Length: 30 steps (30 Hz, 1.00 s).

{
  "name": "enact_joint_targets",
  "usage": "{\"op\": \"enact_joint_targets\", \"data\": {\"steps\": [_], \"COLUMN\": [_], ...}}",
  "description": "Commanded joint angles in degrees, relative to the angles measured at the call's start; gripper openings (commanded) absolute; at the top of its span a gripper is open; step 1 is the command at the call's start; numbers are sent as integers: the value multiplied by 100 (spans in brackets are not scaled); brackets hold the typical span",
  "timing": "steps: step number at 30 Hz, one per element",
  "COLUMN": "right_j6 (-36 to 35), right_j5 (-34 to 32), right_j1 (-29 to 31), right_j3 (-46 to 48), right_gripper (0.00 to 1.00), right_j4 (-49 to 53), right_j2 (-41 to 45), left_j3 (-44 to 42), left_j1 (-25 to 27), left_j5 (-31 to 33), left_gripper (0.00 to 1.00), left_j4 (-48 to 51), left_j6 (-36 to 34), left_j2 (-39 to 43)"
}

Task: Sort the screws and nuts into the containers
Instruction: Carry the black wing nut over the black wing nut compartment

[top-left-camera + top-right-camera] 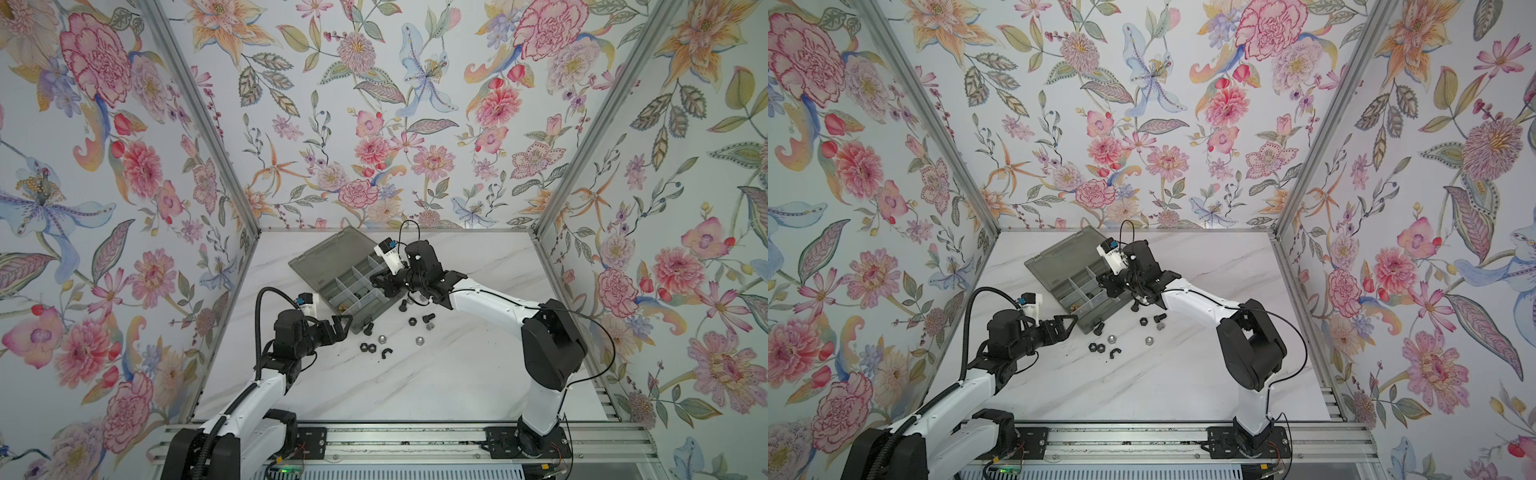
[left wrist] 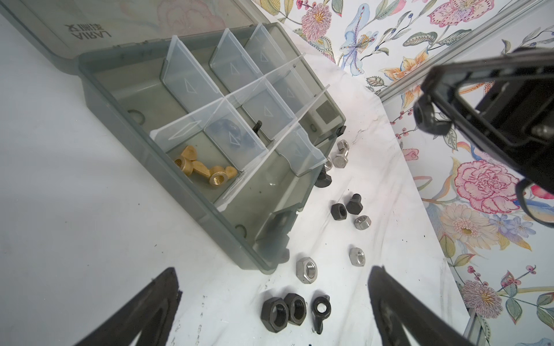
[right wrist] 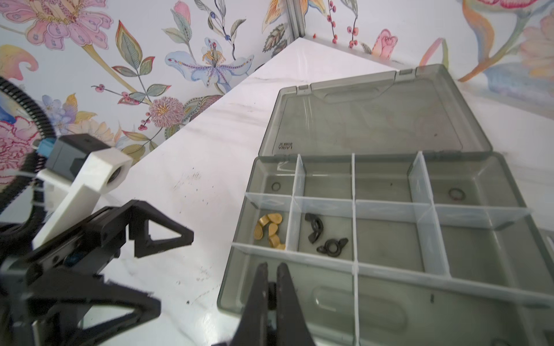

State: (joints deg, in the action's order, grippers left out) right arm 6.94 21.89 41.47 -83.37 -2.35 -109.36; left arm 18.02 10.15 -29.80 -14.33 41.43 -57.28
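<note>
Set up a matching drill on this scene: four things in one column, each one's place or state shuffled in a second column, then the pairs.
Column one
1. brass wing nuts
2. silver hex nut
3. left gripper
4. right gripper

Column two
A. shut
B. lying on the table, outside the box
C. open
D. inside a compartment of the box

Pairs: 1-D, 2-B, 3-C, 4-A

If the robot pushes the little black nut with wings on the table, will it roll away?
Probably not: the black wing nut has wings sticking out sideways, which should stop rolling. It looks like solid metal, so likely stiff and heavy for its size. On the smooth table it may slide or spin instead.
</note>
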Motion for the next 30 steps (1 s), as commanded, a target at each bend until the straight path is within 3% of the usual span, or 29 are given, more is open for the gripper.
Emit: {"op": "enact_joint_targets", "data": {"steps": [1,12,22,30], "right_j6": [-241,-314,-298,-333], "right_j5": [-112,-158,-289,-348], "right_j1": [-29,1,38,84], "right_j3": [-498,-1495,-1682,-1681], "right_gripper": [0,0,0,7], "right_j4": [138,200,235,235], "right_j2": [-552,-1648,-2038,-2124], "left_j3": [-44,-18,-39,-44], "left_j1": [31,31,31,31], "left_j5": [-52,-26,-6,1], "left_gripper": [99,99,99,99], "left_j4": [-127,-47,-29,15], "left_j6": [9,-16,-17,-14], "left_j2": [15,68,85,167]}}
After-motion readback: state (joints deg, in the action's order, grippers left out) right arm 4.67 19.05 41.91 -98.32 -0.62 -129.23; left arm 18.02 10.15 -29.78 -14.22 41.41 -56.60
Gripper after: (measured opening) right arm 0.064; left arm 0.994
